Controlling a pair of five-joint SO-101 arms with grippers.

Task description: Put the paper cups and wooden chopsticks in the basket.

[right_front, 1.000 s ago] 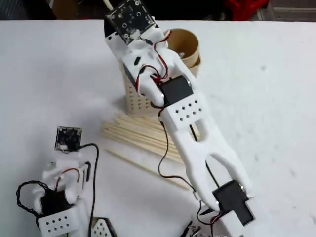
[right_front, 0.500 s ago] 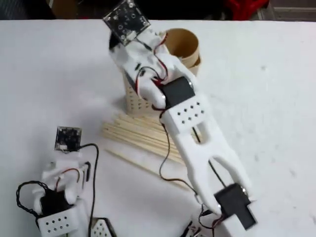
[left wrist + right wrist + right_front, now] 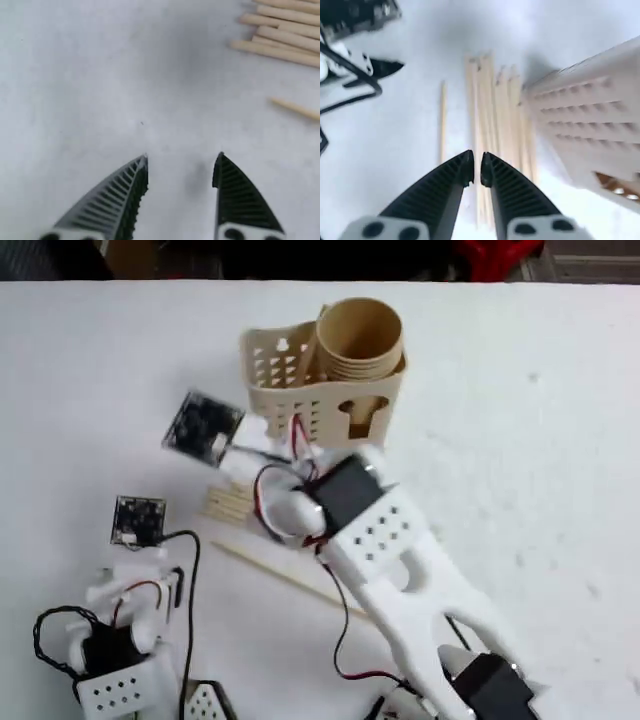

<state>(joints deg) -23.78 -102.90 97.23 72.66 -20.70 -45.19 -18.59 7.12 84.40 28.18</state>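
Paper cups (image 3: 360, 335) sitting nested in basket (image 3: 275, 365): done. Wooden chopsticks (image 3: 492, 125) lying on desk (image 3: 520, 440), remaining. Right tool (image 3: 476, 172) hovering over them, all but closed, empty; left tool (image 3: 180, 170) gaping, empty.

Right arm (image 3: 390, 540) covered most of the chopstick bundle (image 3: 224, 502) from above; basket (image 3: 585, 130) was cut off at right wrist view's edge

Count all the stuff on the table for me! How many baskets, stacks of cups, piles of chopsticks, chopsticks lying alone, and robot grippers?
Baskets: 1, the basket
Cup stacks: 1, the paper cups, standing in the basket
Chopstick piles: 1, the chopstick pile, too overlapped to count stick by stick
Lone chopsticks: 1, the lone chopstick
Grippers: 2, the left gripper and the right gripper
Total: 6
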